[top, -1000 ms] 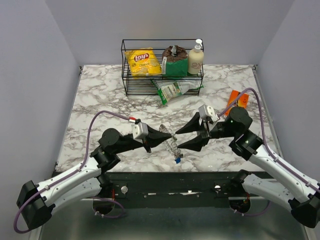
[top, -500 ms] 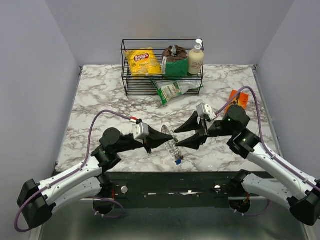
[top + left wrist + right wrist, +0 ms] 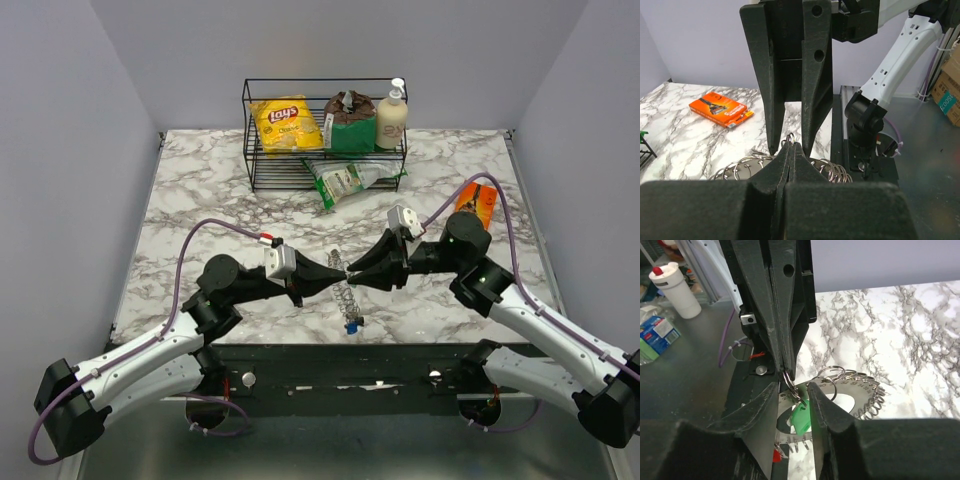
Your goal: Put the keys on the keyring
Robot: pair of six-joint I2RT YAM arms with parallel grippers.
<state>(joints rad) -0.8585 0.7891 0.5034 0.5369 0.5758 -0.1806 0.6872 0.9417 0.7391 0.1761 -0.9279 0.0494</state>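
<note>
The keyring (image 3: 345, 292) is a silvery disc edged with many wire rings, hanging near the table's front edge. My left gripper (image 3: 338, 279) is shut on one small ring at its top, as the left wrist view shows (image 3: 791, 145). My right gripper (image 3: 354, 279) is open, with its jaws on either side of that ring and the left fingertips (image 3: 792, 386). The green key (image 3: 801, 417) hangs just below between the right fingers. The red key (image 3: 776, 456) shows lower on the disc (image 3: 860, 390). The blue key (image 3: 352, 324) hangs at the bottom.
A wire basket (image 3: 262, 170) at the back holds a yellow chips bag (image 3: 285, 122), a brown bag and a lotion bottle (image 3: 391, 118). A green packet (image 3: 345, 180) lies in front of it. An orange box (image 3: 476, 205) lies at the right.
My right gripper has moved left to the left gripper's tip and its jaws have narrowed from wide open. The left gripper has stayed shut on the ring.
</note>
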